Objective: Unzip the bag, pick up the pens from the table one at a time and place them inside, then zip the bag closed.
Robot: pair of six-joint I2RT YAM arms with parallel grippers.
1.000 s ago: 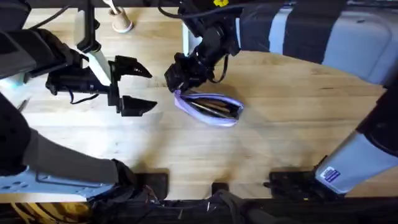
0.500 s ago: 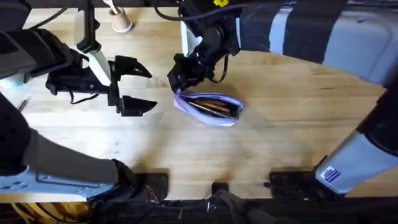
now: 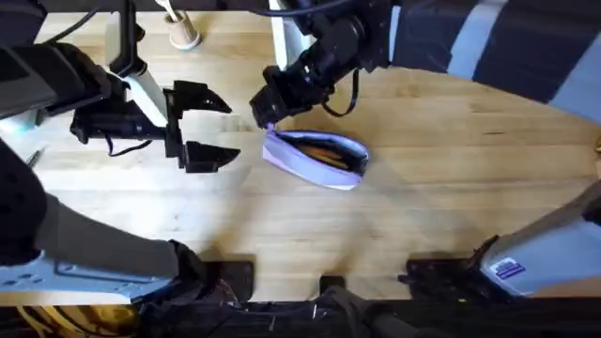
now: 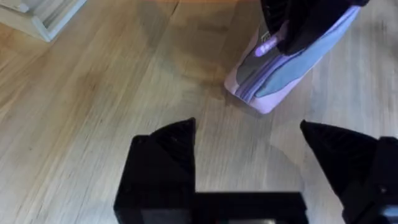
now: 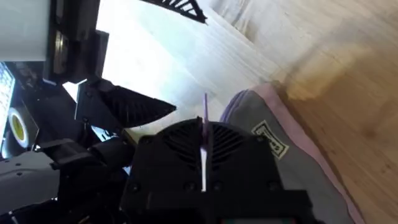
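Observation:
The lavender bag [image 3: 317, 160] lies mid-table, its top slit partly open with the pens [image 3: 325, 148] showing as brown-orange inside. My right gripper [image 3: 267, 116] is at the bag's left end, shut on the thin purple zipper pull [image 5: 204, 146], with the grey-lavender bag [image 5: 283, 149] beside the fingers. My left gripper [image 3: 203, 129] hovers open to the left of the bag, holding nothing. In the left wrist view its fingers [image 4: 166, 146] spread wide before the bag's end [image 4: 280, 78], where the dark right gripper [image 4: 298, 22] sits.
A small beige cup [image 3: 184, 36] with white sticks stands at the table's back left. A white frame edge [image 4: 37, 15] lies off to one side in the left wrist view. Bare wood table [image 3: 282, 225] stretches in front of the bag.
The right arm's wrist swung and its gripper shifted slightly at the bag's left end. The bag tipped, showing more of its side and a narrower opening. The left arm stayed put.

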